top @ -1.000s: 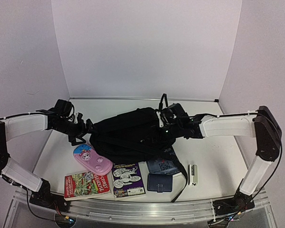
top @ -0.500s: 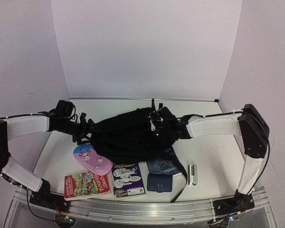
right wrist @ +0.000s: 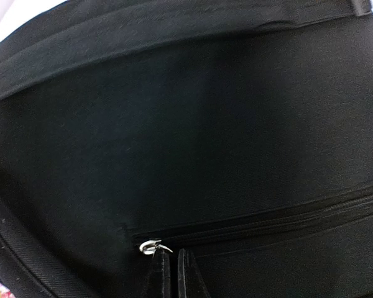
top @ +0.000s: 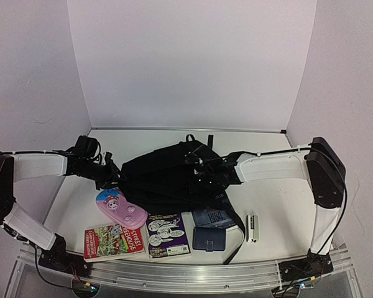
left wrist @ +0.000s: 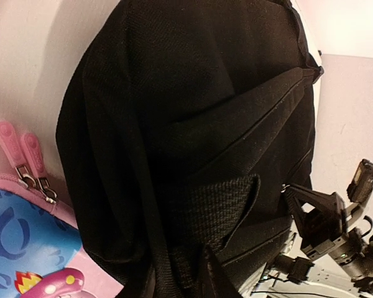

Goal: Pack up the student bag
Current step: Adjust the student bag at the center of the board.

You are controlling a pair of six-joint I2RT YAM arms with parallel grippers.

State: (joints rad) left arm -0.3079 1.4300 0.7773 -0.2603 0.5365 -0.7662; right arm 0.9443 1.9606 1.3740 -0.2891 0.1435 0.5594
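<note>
Looking at the bag lying slumped in the middle of the desk, right behind the pink case and two books. Seeing black all over: coarse woven cloth, folds everywhere, a webbing strap on the left side, and a long closed zip across one panel with a small silver pull. Not spotting any lining, so guessing not opened yet. Expecting it to be handling soft and floppy, sagging and bunching wherever gripped, probably light while empty, grippy rather than slippery, nothing fragile about it. Thinking of the pull as the place to grab for opening, and the strap or a stitched edge for pinning the thing down; pinching flat cloth probably just dragging a fold along. Seeing the right jaws pressed fully together, tips sitting right beside the pull, but not managing to tell whether actually pinching it or a bit of cloth. Finding the left jaws at the bag's left edge by the strap, mostly lost against black fabric, so not being able to tell how wide or whether holding anything.
</note>
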